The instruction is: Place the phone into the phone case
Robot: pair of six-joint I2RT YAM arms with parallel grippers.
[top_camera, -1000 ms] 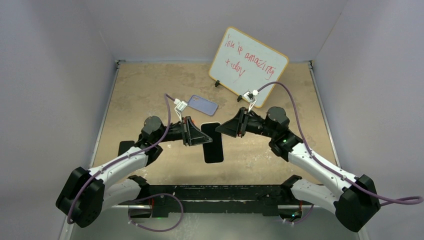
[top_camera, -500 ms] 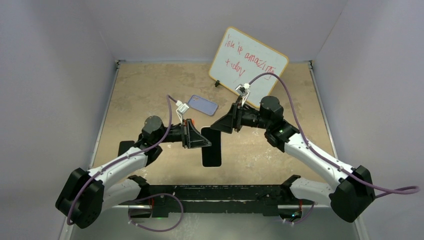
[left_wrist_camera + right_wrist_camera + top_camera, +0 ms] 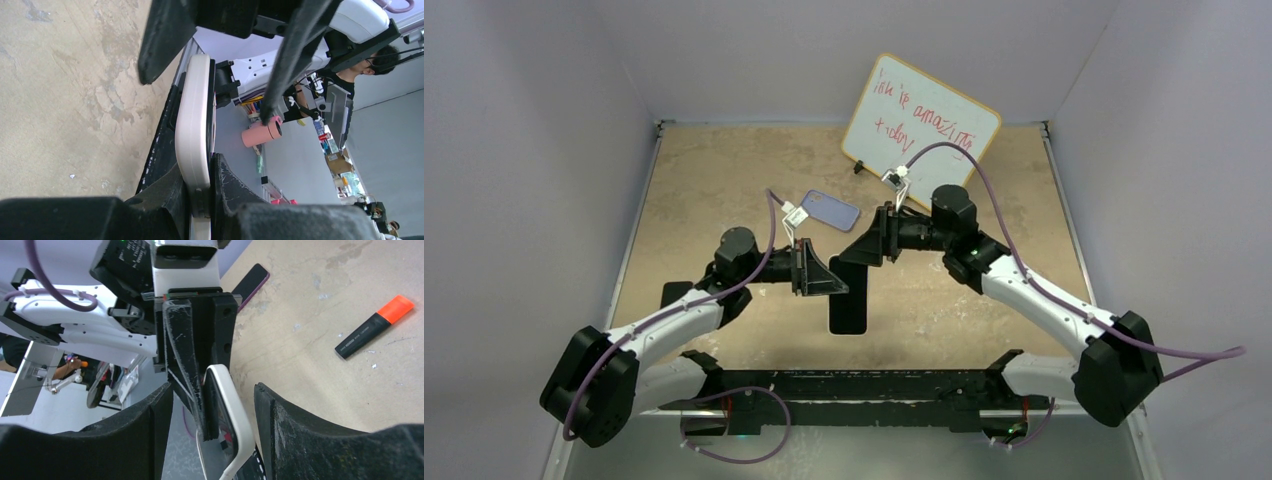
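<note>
The phone (image 3: 848, 300), with its black screen and pale edge, hangs above the table's middle. My left gripper (image 3: 832, 283) is shut on its left side. The left wrist view shows the fingers (image 3: 227, 192) pinching the phone's white edge (image 3: 194, 125). My right gripper (image 3: 858, 250) stands open at the phone's far end. In the right wrist view its jaws straddle the phone (image 3: 229, 417) without touching it, with the right gripper (image 3: 212, 412) centred on it. The lavender phone case (image 3: 831, 209) lies flat on the table behind both grippers.
A white-board (image 3: 921, 125) with red writing leans at the back right. A black marker with an orange cap (image 3: 375, 327) lies on the table. A flat dark thing with a purple rim (image 3: 252, 282) lies beyond the left gripper. Grey walls enclose the table.
My right gripper has opened wider and moved left and away from me to the phone's far end. The left arm has shifted slightly right, still holding the phone.
</note>
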